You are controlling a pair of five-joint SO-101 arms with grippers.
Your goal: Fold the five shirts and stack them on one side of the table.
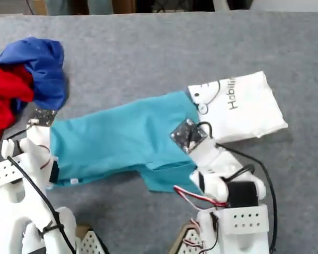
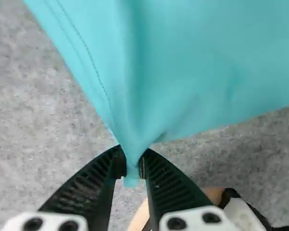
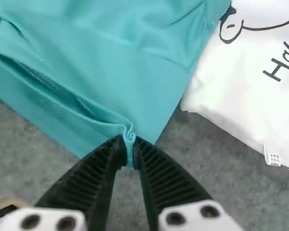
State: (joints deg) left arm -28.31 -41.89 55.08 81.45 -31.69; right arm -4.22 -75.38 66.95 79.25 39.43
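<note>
Both jaws tight on teal shirt (image 1: 122, 140).

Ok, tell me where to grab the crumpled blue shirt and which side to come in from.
On the blue shirt, probably the raised fold at its edge away from the red shirt, coming from the open table side. It lies bunched with its other edge against the red one, so a pinch there might catch both. The left gripper, nearest, is shut on the teal shirt.
</note>
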